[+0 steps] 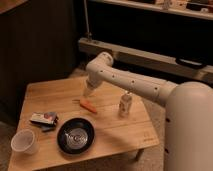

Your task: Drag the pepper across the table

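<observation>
We see a dim lab room: dark wall panel (35, 45), long grey metal rail (150, 56), light wooden counter (117, 127), gripper (88, 93) above its middle.

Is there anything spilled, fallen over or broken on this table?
Nothing stands out. The bottle and cup stand upright, the bowl sits flat, and the pepper lies on the table close to the end effector.
</observation>
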### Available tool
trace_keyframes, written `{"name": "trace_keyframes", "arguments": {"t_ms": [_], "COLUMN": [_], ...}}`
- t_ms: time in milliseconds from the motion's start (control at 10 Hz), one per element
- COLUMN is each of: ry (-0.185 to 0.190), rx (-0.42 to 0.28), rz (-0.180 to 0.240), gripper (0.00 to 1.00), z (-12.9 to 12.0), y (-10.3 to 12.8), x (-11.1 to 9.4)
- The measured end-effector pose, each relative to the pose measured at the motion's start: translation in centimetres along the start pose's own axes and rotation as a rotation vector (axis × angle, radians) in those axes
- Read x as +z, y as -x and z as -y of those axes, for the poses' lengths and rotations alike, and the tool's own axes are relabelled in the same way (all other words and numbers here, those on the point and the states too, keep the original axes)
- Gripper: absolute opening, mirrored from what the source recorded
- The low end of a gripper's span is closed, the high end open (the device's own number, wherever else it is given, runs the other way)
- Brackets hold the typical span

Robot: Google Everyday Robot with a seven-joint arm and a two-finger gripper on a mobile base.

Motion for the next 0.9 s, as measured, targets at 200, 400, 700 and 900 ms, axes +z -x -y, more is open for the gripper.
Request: {"name": "trace_keyframes", "arguments": {"t_ms": [200, 400, 700, 900], "ry": [-0.031, -0.054, -0.093, -0.121], "rx": [-0.018, -0.025, -0.028, -0.048], "rz": [0.015, 0.029, 0.053, 0.071], "gripper": [0.80, 0.80, 0.80, 0.80], "z": [1.2, 2.3, 3.9, 6.2], "y": [0.6, 1.1, 2.1, 1.9], "x": [1.7, 3.1, 3.7, 4.0]}}
